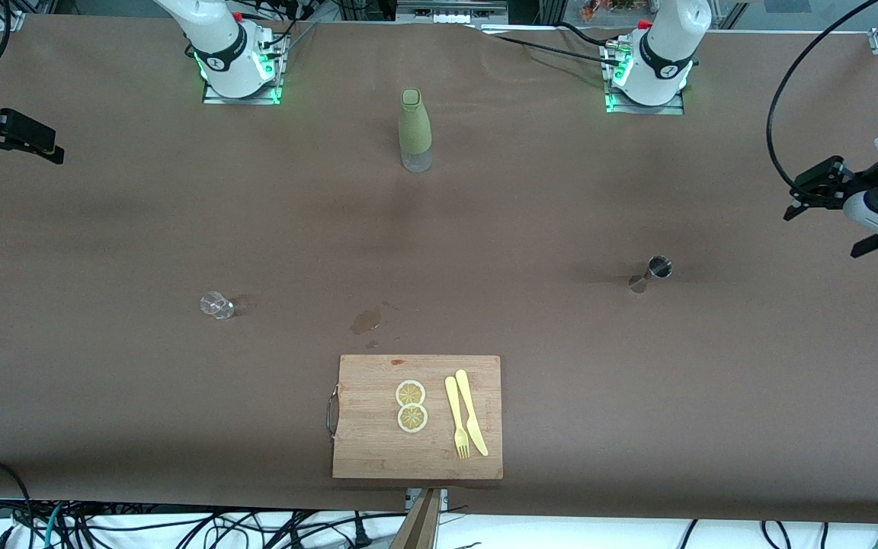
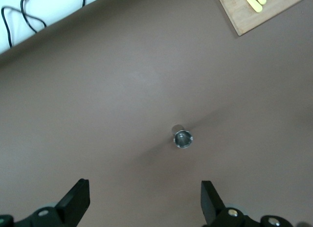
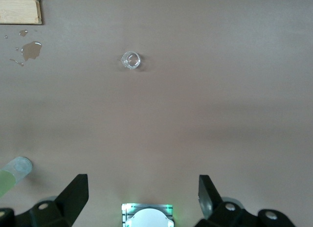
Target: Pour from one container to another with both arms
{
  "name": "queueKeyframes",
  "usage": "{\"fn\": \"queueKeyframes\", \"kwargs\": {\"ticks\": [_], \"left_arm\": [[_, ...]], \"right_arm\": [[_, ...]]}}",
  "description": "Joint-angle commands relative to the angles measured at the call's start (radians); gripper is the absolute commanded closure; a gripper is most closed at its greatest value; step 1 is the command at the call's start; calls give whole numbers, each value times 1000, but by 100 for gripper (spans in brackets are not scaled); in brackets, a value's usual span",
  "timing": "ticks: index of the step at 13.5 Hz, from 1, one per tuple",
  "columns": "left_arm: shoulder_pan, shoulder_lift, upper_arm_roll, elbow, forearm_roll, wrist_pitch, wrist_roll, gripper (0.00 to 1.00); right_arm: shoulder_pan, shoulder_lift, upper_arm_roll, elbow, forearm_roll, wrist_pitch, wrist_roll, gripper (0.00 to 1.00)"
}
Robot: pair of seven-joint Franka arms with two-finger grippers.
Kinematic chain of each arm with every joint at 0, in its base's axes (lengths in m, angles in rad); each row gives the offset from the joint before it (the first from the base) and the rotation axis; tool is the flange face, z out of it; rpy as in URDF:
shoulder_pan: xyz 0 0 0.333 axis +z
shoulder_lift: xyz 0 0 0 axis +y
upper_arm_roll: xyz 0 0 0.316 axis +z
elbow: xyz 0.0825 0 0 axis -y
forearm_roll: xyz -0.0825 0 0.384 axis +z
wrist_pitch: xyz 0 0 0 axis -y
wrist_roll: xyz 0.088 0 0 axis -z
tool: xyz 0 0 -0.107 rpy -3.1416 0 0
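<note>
Jigger (image 2: 183, 138) upright on table, apart from spread, empty left gripper (image 2: 145, 203) above.

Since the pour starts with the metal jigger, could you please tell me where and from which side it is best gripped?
Probably at the narrow waist of the jigger, coming in from the side. It stands upright on the table, both cones widening away from the waist, so fingers there should not slip. The left pincer hangs open above it and would need to tilt down.

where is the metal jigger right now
In the front view the metal jigger stands on the brown table toward the left arm's end, farther from the camera than the cutting board.
</note>
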Motion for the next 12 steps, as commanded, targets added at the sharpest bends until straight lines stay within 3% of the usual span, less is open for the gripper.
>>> {"fn": "queueKeyframes", "kwargs": {"ticks": [1,6,9,12], "left_arm": [[40,-74,-106,-77,59,-9,-223,0],[63,-142,-146,-189,37,-22,-428,0],[144,-148,-219,-191,33,-23,-441,0],[175,-146,-245,-193,27,-28,-507,0]], "right_arm": [[-2,-7,0,-16,-16,14,15,0],[-5,-7,-2,-16,-16,14,15,0],[-8,-7,-3,-16,-16,14,15,0],[-8,-7,-3,-16,-16,14,15,0]]}}
